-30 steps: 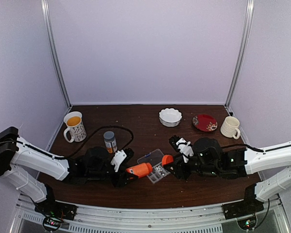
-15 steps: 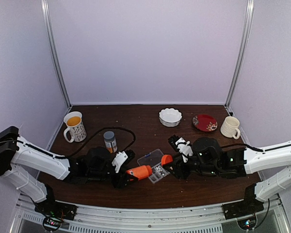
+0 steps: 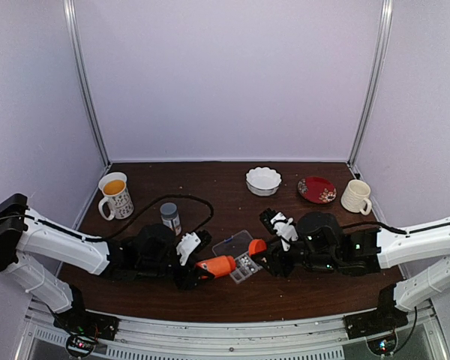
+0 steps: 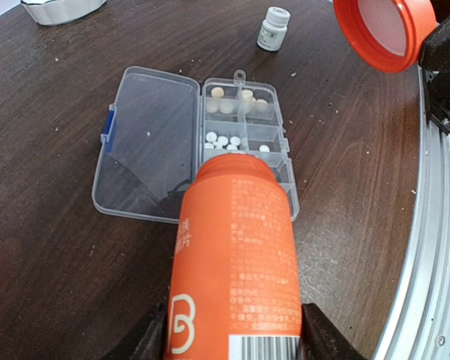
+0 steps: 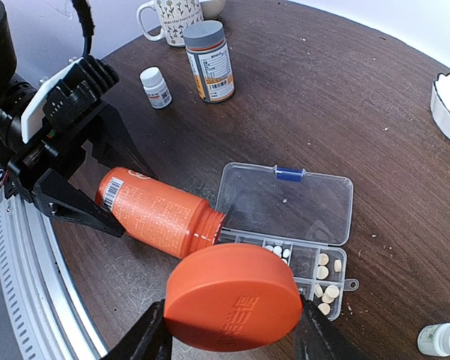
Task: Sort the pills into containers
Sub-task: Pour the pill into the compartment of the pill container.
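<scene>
The clear organizer box point(image 4: 244, 142) lies open on the table, lid point(image 4: 146, 142) flat to one side; it also shows in the top view point(image 3: 240, 259) and the right wrist view point(image 5: 285, 206). White pills point(image 4: 221, 139) and tan pills point(image 4: 232, 101) lie in its compartments, also seen in the right wrist view point(image 5: 326, 289). My left gripper point(image 4: 236, 334) is shut on the orange bottle point(image 4: 236, 262), tipped with its open mouth over the box. My right gripper point(image 5: 232, 330) is shut on the orange cap point(image 5: 232, 296), held above the box's right side.
A small white bottle point(image 4: 274, 28) stands beyond the box; another small white bottle point(image 5: 156, 86) and a grey-capped bottle point(image 5: 210, 60) stand by the left arm. At the back are a white bowl point(image 3: 263, 181), a red plate point(image 3: 316, 189) and two mugs point(image 3: 115, 195) point(image 3: 356, 196).
The left gripper with the orange bottle has barely moved. The right gripper and cap have barely moved.
</scene>
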